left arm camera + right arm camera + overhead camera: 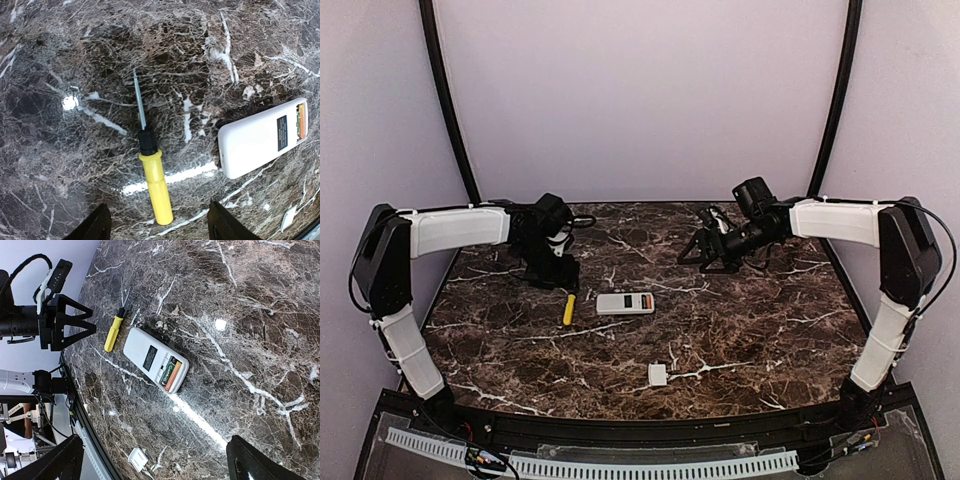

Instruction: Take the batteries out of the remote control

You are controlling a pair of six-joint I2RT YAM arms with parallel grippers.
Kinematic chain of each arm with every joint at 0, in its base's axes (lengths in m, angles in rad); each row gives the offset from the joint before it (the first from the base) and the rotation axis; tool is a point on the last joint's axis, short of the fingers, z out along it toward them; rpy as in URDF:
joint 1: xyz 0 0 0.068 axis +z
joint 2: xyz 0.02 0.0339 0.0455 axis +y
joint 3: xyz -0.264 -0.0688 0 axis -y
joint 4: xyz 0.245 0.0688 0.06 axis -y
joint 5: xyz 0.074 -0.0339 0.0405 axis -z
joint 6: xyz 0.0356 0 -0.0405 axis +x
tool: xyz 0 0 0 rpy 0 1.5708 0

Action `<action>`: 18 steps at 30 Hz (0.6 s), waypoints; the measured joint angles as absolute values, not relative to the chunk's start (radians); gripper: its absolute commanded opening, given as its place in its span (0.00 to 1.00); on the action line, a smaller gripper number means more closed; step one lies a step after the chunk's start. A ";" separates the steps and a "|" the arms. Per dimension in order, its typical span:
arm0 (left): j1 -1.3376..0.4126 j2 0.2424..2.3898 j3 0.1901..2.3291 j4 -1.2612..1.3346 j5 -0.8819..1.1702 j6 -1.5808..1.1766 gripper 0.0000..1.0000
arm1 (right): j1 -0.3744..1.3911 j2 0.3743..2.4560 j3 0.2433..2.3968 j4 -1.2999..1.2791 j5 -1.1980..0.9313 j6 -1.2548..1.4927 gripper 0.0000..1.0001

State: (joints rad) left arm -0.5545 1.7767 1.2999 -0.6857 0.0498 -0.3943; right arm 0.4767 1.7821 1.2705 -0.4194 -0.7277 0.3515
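Note:
The white remote control [625, 304] lies flat mid-table with its battery compartment open. In the right wrist view [156, 360] two batteries [171, 374] sit side by side in it, one dark green, one orange. It also shows in the left wrist view [264, 138]. My left gripper [560, 276] is open and empty, hovering over the yellow-handled screwdriver [155, 180]. My right gripper [702, 256] is open and empty, raised behind and to the right of the remote.
The screwdriver [568, 309] lies just left of the remote, tip pointing away. A small white square cover piece [658, 375] lies nearer the front edge, also seen in the right wrist view [138, 459].

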 measured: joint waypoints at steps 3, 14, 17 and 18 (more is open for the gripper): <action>-0.554 1.785 1.318 -0.714 0.019 -0.387 0.62 | 0.477 1.782 1.271 -0.420 -0.723 0.350 0.99; -0.554 1.852 1.344 -0.739 -0.022 -0.386 0.60 | 0.474 1.782 1.271 -0.420 -0.716 0.344 0.99; -0.554 1.869 1.357 -0.750 -0.030 -0.386 0.58 | 0.471 1.785 1.271 -0.420 -0.716 0.340 0.99; -0.554 1.873 1.361 -0.751 -0.035 -0.386 0.57 | 0.470 1.788 1.271 -0.420 -0.715 0.338 0.99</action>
State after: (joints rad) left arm -0.5545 1.8732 1.3613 -0.7509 -0.0353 -0.3859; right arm 0.4702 1.7882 1.2709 -0.4202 -0.7155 0.3382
